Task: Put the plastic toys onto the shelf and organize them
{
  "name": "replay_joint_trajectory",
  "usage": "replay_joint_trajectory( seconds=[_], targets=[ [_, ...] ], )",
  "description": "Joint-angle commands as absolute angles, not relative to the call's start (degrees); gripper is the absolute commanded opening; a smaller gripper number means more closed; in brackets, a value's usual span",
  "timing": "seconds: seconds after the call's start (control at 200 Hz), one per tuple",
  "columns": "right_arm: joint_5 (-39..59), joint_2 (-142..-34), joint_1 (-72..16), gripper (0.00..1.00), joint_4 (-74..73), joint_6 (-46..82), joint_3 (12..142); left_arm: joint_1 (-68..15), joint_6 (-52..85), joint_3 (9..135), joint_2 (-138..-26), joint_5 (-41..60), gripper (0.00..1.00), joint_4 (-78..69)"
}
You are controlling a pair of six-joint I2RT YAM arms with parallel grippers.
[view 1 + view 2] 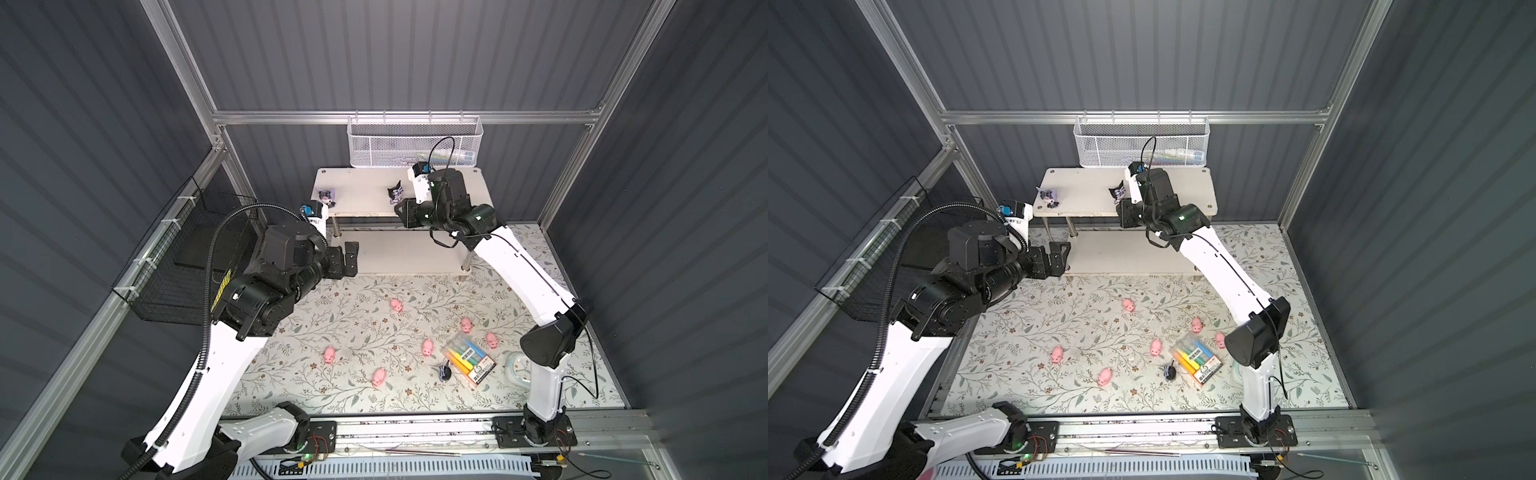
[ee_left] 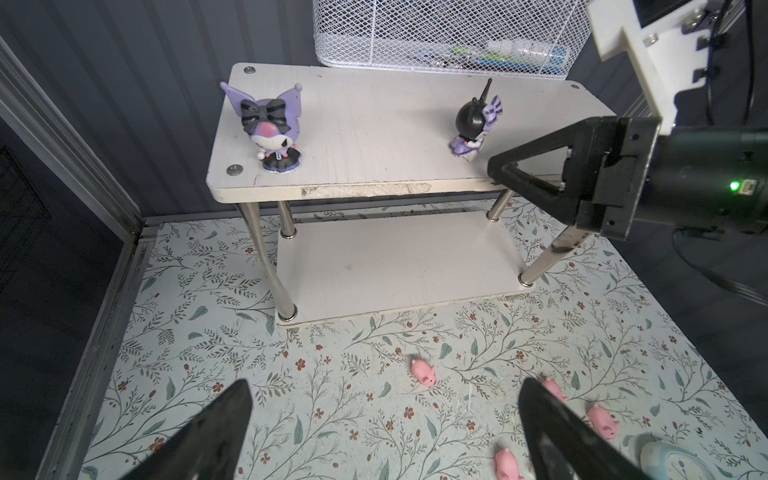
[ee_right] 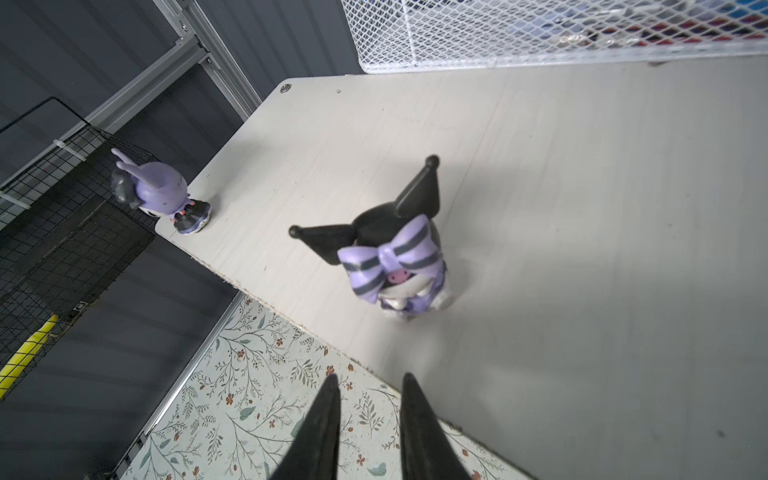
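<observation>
The right gripper (image 3: 370, 380) is closed to a sliver and holds nothing. It hangs just off the front edge of the shelf's (image 1: 361, 187) top board, near the middle of its length. Directly ahead of it, clear of the jaws, the black-eared figurine (image 3: 395, 257) stands upright on that board near the front edge. At the board's front-left corner the purple figurine (image 2: 272, 129) also stands upright. The lower board (image 2: 395, 266) is bare.

The left gripper (image 1: 350, 258) is spread wide and empty, hovering beside the lower board's front-left corner.

Everything left to fetch lies below both grippers on the surface, toward its front edge. Six pigs (image 1: 428, 347) are scattered there. The third figurine (image 1: 444, 371) lies tipped over just beside the marker pack (image 1: 467, 359), toward the front-right corner. I judge the right arm nearer to it. Its long axis seems to point roughly at the front edge, though it is too small to be sure.

The white mesh basket (image 1: 415, 145) hangs behind the shelf's back edge and holds a tube-like item I cannot identify. The contents of the black wire basket (image 1: 195, 257), on the left wall, cannot be made out.
</observation>
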State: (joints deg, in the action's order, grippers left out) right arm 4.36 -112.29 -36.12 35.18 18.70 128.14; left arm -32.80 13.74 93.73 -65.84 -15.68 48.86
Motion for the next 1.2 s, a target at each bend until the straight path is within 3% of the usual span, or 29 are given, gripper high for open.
replay_joint_trajectory(
  seconds=[0.0,1.196],
  targets=[
    [5.03,-113.82,-35.49,0.27,35.96,18.9,131.58,-32.43,12.13,93.87,-66.0,-16.74,1.0,49.38],
    [8.44,-120.76,-35.22,0.3,38.06,21.71,139.53,-32.43,10.82,93.96,-65.77,-18.94,1.0,49.57]
  ],
)
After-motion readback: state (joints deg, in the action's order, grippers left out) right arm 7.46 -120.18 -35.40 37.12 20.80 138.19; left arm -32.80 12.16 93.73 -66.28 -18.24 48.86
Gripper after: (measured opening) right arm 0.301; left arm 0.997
